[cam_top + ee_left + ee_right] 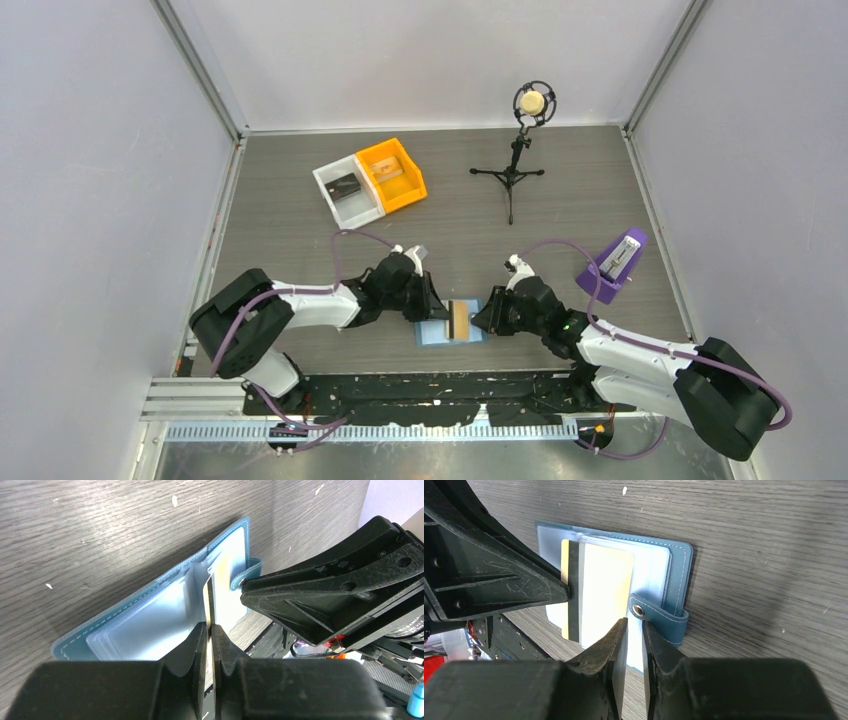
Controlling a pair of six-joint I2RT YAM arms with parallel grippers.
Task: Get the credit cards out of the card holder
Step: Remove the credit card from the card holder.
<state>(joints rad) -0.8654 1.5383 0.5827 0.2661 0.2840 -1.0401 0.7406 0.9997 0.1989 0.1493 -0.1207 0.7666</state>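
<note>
left gripper (210, 630) pinching tan card (606, 587), holder (676, 555) open

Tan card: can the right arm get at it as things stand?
Probably yes: the card lies uncovered on the open holder, right beside the right gripper. But that gripper looks shut on a holder page, and the left gripper pinches the card.

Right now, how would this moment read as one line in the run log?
left gripper: shut on tan card | right gripper: shut on holder sleeve | holder: open, flat on table
</note>
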